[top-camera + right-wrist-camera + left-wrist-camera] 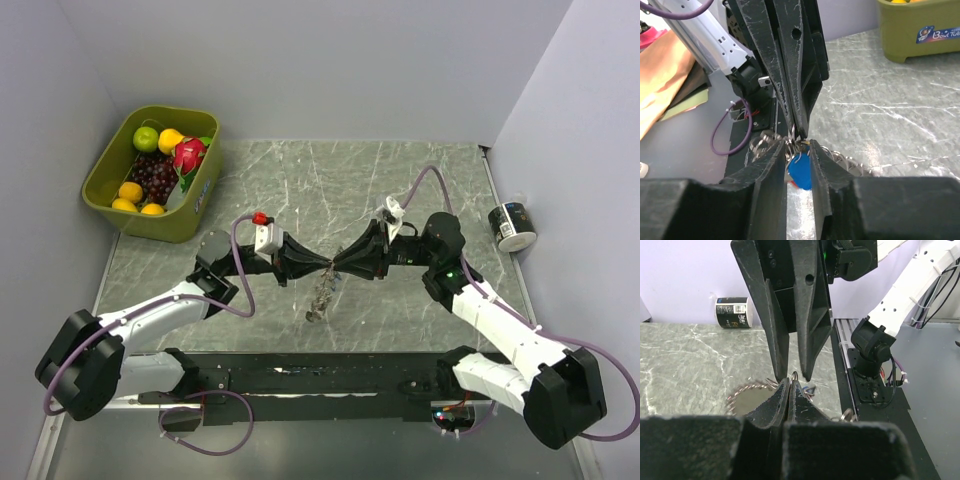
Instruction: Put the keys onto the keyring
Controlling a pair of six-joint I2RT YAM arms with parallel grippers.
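My two grippers meet tip to tip above the middle of the table. My left gripper (325, 264) (790, 382) is shut on the keyring (322, 292), a thin beaded wire ring (745, 388) that hangs below the tips. A small smooth loop (795, 374) sticks out of its tips. My right gripper (341, 266) (798, 145) is open by a narrow gap and straddles the left fingertips (797, 131). A blue key head (801, 172) hangs in that gap, with a bit of red under it. The beaded rim (855, 161) shows to its right. Other keys are hidden in the bunch.
An olive bin (110, 190) (920, 25) of fruit stands at the back left. A small labelled roll (512, 226) (733, 312) lies at the right table edge. The black base rail (320, 380) runs along the near edge. Brown paper (660, 75) lies beyond the table.
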